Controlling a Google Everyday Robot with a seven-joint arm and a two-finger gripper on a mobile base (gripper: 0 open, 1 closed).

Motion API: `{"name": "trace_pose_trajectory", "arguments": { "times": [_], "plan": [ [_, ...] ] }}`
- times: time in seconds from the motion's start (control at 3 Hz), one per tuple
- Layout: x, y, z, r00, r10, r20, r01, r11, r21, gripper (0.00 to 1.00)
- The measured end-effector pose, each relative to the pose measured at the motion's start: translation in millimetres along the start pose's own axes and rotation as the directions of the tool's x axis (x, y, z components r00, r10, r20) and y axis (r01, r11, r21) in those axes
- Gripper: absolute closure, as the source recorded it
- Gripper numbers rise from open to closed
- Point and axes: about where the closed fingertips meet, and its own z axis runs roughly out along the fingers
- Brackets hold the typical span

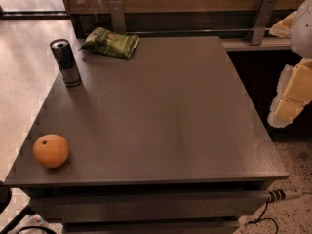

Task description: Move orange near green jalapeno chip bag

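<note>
Camera view shows the orange nearest, resting on the front left corner of the grey desk, close to both edges, with its dark stem dimple turned up and slightly away. It looks firm and moderately heavy for its size. The matte skin should offer fair grip, but the round shape will likely roll under any off-centre push. The safest hold is probably from above, squarely across its widest part, since a sideways nudge could send it off the corner.

Further back, at the right edge of the view and beyond the desk's right side, hangs the pale claw, well apart from the orange. It is fully open, and nothing is seen in it.

Deeper on the left, a dark drink can stands upright between fruit and goal, so the path should probably pass to its right.

Farthest, near the back left corner, lies the green jalapeno chip bag, flat and crinkled. It is probably light and easily shoved, so the orange should be set beside it, not on it.
</note>
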Motion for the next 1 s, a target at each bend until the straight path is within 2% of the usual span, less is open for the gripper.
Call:
{"name": "trace_pose_trajectory", "arguments": {
  "times": [0.33, 0.67, 1.0],
  "plan": [
    [0.0, 0.0, -0.1, 1.000, 0.000, 0.000, 0.000, 1.0000, 0.000, 0.00],
    [-6.3, 1.5, 4.9, 0.999, -0.006, 0.044, 0.007, 0.9998, -0.017, 0.00],
    [-20.4, 13.9, 20.9, 0.988, -0.023, 0.153, 0.032, 0.9979, -0.057, 0.00]
  ]
}}
